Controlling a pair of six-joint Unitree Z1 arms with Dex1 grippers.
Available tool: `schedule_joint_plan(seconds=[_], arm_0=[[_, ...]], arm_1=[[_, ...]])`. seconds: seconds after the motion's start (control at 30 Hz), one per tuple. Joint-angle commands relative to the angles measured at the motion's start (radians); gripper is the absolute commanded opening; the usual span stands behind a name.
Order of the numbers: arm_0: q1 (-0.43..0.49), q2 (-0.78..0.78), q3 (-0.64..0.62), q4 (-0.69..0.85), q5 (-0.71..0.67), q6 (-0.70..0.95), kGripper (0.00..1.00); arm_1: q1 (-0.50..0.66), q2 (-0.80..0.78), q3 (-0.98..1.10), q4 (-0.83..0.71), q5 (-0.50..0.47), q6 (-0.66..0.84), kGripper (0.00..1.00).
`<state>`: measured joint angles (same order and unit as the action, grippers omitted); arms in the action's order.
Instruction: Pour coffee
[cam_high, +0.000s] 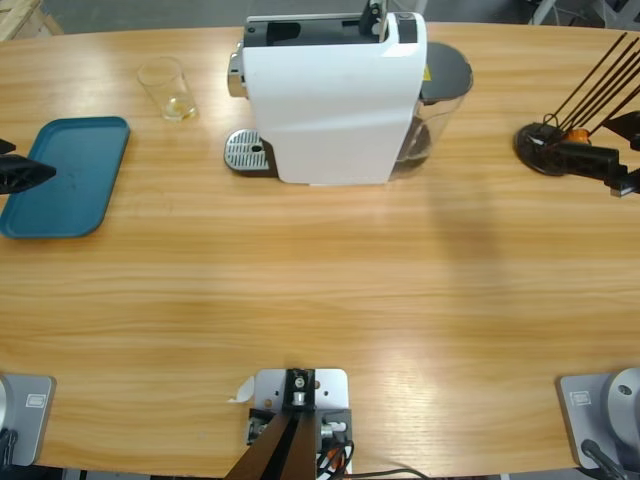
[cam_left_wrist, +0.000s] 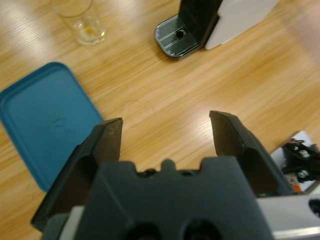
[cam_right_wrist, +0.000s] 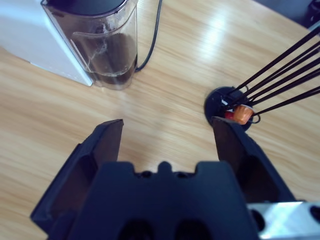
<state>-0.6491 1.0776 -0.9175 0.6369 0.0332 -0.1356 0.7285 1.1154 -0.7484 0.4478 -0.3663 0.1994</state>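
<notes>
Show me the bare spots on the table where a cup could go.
The wide wooden stretch in front of the coffee machine is bare. So is the teal tray. The back is crowded: glass beside the drip grate, capsule rack at the far end.

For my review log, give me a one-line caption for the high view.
White coffee machine at the table's far edge, a clear glass and teal tray to its left.

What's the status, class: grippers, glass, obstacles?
Left gripper open, empty, above tray. Right gripper open, empty, near capsule rack. Glass beside coffee machine. Nothing in the way.
</notes>
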Motion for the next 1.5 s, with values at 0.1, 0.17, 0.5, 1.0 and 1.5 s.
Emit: schedule_joint_plan(seconds=[0.1,0.17,0.5,1.0,1.5], arm_0=[[-0.020,-0.010,0.127,-0.087,0.027,-0.036,0.817],[-0.019,0.001,0.134,-0.092,0.038,-0.038,0.849],[-0.019,0.004,0.174,-0.149,0.067,-0.045,0.839],[-0.020,-0.008,0.182,-0.158,0.068,-0.043,0.839],[-0.020,-0.007,0.183,-0.160,0.067,-0.041,0.839]], arm_1=[[-0.312,0.026,-0.013,0.039,0.037,0.203,0.627],[-0.342,0.050,-0.029,0.050,0.044,0.204,0.639],[-0.383,0.271,-0.045,-0.012,0.107,0.218,0.738],[-0.473,0.331,-0.058,-0.061,0.099,0.201,0.724],[-0.528,0.436,-0.096,-0.067,0.108,0.184,0.720]])
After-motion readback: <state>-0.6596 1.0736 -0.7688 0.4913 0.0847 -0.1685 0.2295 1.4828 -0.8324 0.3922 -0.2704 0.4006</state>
